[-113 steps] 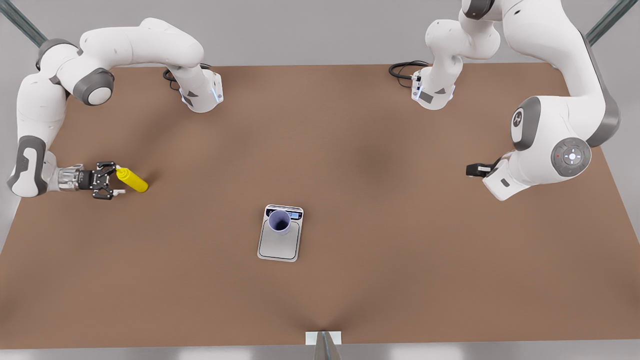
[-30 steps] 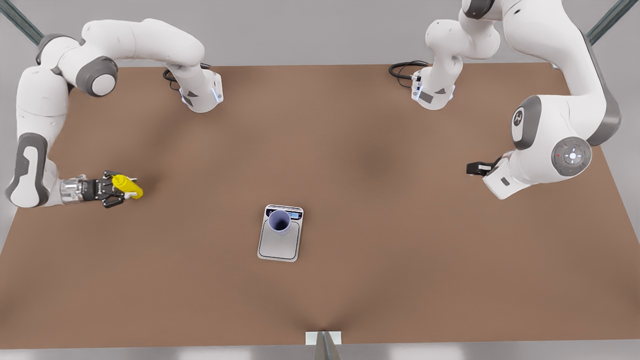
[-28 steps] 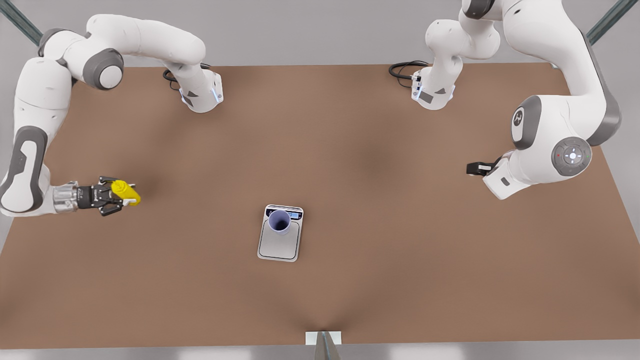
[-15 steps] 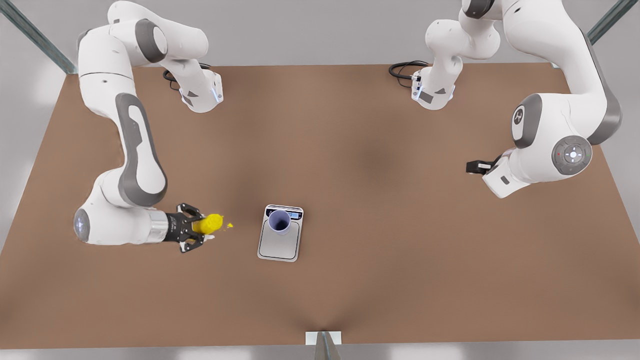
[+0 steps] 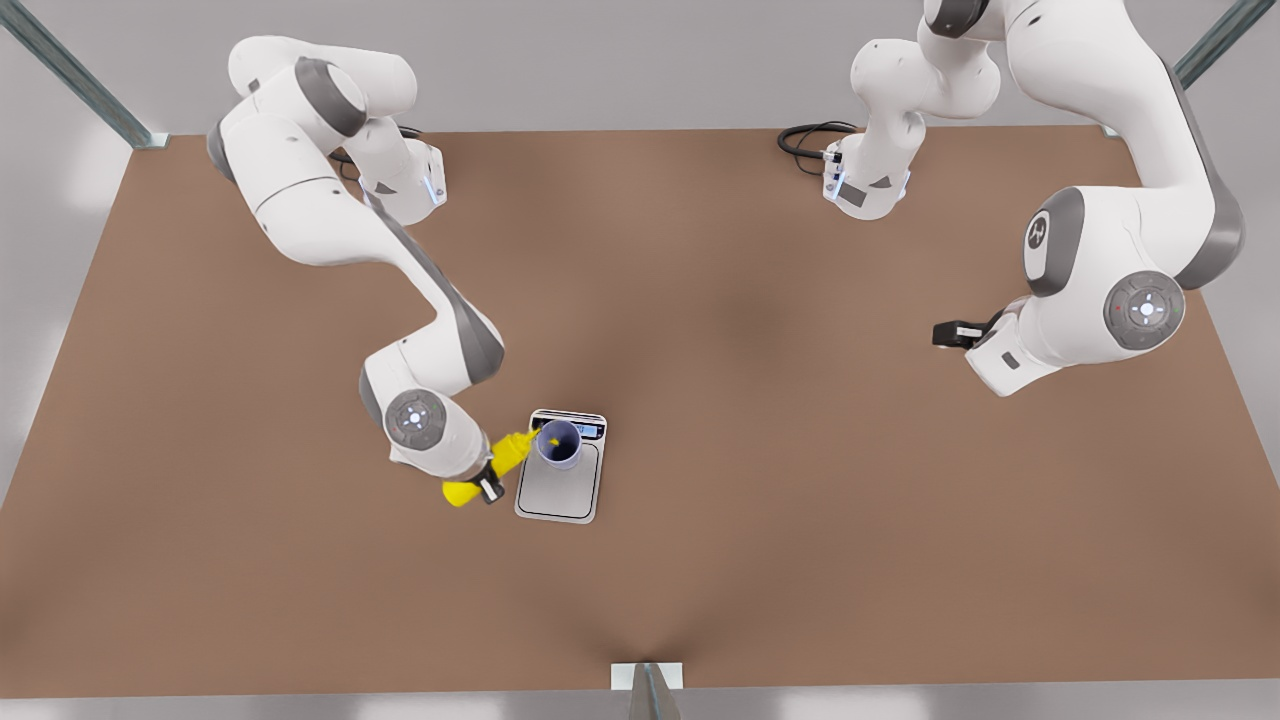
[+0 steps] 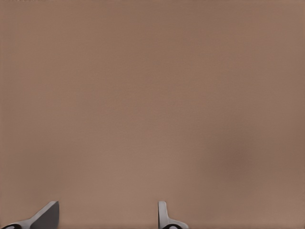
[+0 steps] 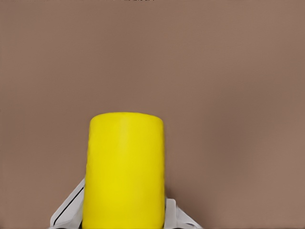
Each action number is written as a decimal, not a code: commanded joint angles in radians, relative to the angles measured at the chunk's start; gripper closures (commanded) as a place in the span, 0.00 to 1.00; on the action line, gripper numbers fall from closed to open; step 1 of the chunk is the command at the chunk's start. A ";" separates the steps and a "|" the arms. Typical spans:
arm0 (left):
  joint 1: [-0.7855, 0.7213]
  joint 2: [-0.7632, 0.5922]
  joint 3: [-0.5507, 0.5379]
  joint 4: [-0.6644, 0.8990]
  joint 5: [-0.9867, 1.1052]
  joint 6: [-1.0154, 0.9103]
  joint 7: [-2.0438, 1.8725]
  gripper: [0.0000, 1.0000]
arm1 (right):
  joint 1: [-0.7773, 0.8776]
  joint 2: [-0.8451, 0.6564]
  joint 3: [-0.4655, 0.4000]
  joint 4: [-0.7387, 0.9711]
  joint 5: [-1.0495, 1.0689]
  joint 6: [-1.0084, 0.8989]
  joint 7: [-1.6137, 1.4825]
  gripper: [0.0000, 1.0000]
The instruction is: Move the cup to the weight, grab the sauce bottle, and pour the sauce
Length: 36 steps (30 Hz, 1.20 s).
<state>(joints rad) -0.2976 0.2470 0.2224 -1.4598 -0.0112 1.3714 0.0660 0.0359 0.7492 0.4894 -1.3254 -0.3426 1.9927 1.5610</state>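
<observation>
The lavender cup [image 5: 560, 447] stands upright on the far end of the silver weight [image 5: 558, 493], near its display strip. My right gripper [image 5: 487, 477], on the arm at the front view's left, is shut on the yellow sauce bottle [image 5: 512, 453]. The sauce bottle is tilted, its nozzle reaching over the cup's rim, and a yellow speck shows inside the cup. In the right wrist view the sauce bottle [image 7: 125, 167] sits between the fingers [image 7: 70, 206]. My left gripper [image 5: 946, 336] waits at the front view's right, open and holding nothing [image 6: 107, 211] above bare table.
The brown table [image 5: 760, 470] spreads wide around the weight. Both arm bases [image 5: 400, 190] and black cables [image 5: 805, 138] sit along the far edge. A small white bracket [image 5: 646, 676] is at the near edge.
The right arm carried the sauce bottle from the front view's left over to the weight and tipped its nozzle to the cup. The left arm has not moved.
</observation>
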 commanded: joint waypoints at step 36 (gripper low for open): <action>0.000 0.000 0.000 0.006 -0.010 -0.032 0.011 0.00 | 0.007 0.002 0.084 -0.120 -0.391 0.090 0.261 0.55</action>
<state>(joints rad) -0.2976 0.2470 0.2224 -1.4542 -0.0210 1.3392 0.0767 0.0463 0.7537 0.5738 -1.4451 -0.7427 2.0855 1.8262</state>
